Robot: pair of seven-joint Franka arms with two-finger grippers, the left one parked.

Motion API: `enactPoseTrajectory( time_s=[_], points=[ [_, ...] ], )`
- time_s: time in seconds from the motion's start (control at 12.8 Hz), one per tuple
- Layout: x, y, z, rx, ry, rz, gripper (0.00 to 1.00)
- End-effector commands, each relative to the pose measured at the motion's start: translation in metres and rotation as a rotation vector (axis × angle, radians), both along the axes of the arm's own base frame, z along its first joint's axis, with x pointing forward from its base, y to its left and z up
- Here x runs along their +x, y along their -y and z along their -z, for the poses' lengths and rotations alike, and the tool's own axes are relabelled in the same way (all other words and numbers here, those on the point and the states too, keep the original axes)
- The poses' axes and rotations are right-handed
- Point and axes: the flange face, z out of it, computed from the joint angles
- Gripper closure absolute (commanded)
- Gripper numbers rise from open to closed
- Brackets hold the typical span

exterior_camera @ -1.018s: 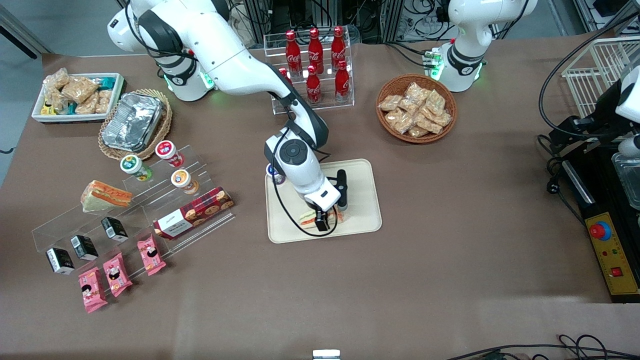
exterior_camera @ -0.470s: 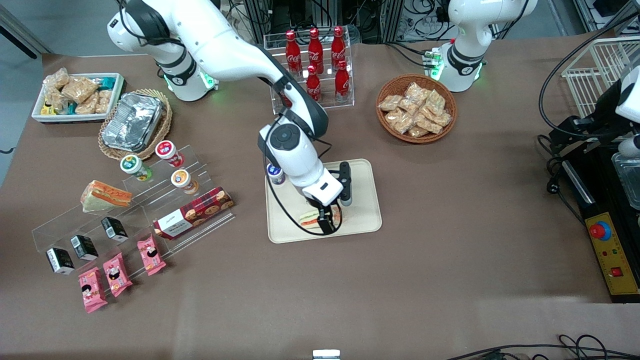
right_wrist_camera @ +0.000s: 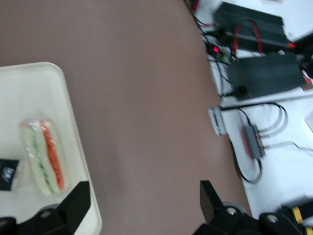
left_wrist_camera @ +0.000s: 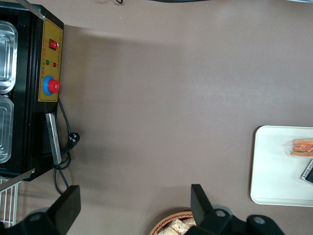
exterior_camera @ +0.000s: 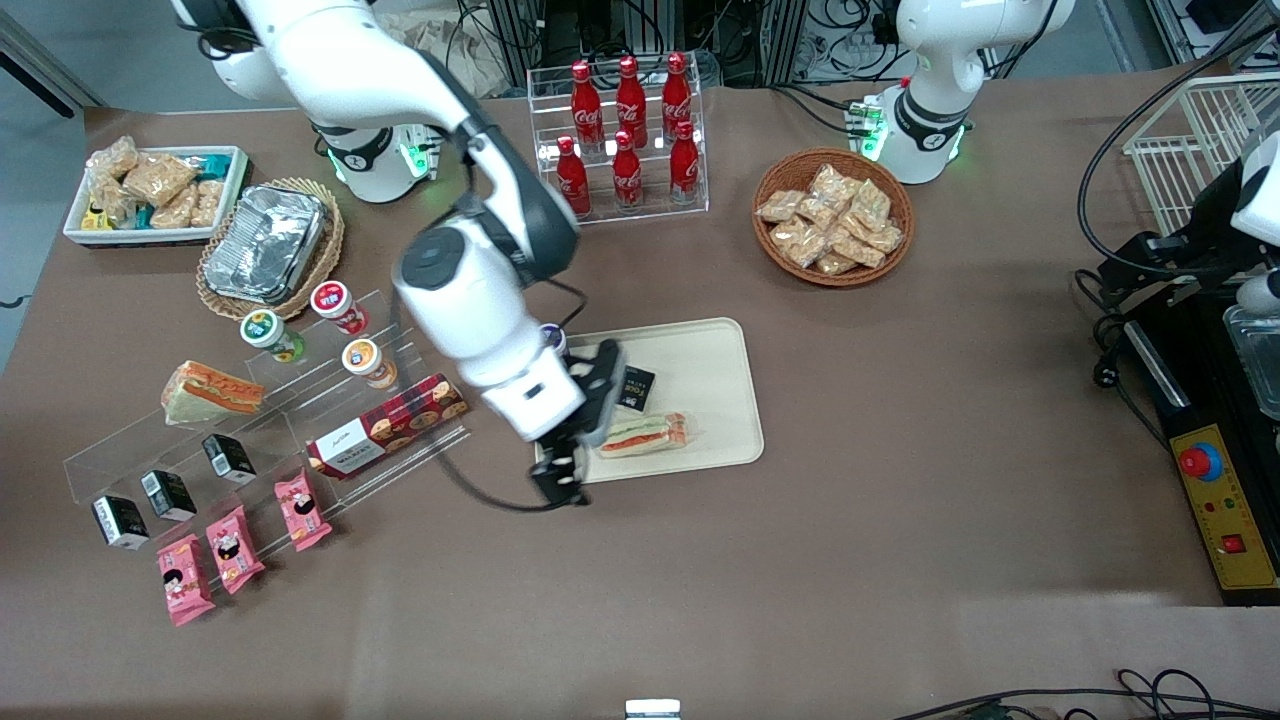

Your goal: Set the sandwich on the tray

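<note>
On your brown counter [exterior_camera: 900,520] the cream tray [exterior_camera: 715,360] carried the wrapped sandwich [exterior_camera: 642,433], lying flat near its edge closest to the front camera, with a small black packet [exterior_camera: 634,387] at the sandwich's 12 o'clock. Your hand [exterior_camera: 562,478] hung empty, fingers spread wide, above the tray's corner, clear of the sandwich.

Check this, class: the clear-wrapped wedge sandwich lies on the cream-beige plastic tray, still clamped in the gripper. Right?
Not quite. The clear-wrapped wedge sandwich does lie on the cream-beige plastic tray, but the front view shows the gripper open and apart from it, over the tray's near edge.
</note>
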Motion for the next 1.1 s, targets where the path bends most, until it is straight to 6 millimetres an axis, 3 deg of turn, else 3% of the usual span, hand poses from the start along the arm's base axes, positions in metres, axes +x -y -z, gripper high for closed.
enactPoseTrajectory(
  time_s=[0.0,0.23,0.31,0.78,1.02],
  points=[
    [0.009,0.057,-0.035,0.029,-0.075,0.131,0.01],
    [0.025,0.165,-0.068,0.038,-0.18,0.264,0.01],
    [0.025,0.19,-0.078,0.066,-0.218,0.301,0.01],
    [0.026,0.392,-0.09,0.12,-0.335,0.655,0.01],
    [-0.005,0.439,-0.118,0.152,-0.445,0.833,0.01]
  ],
)
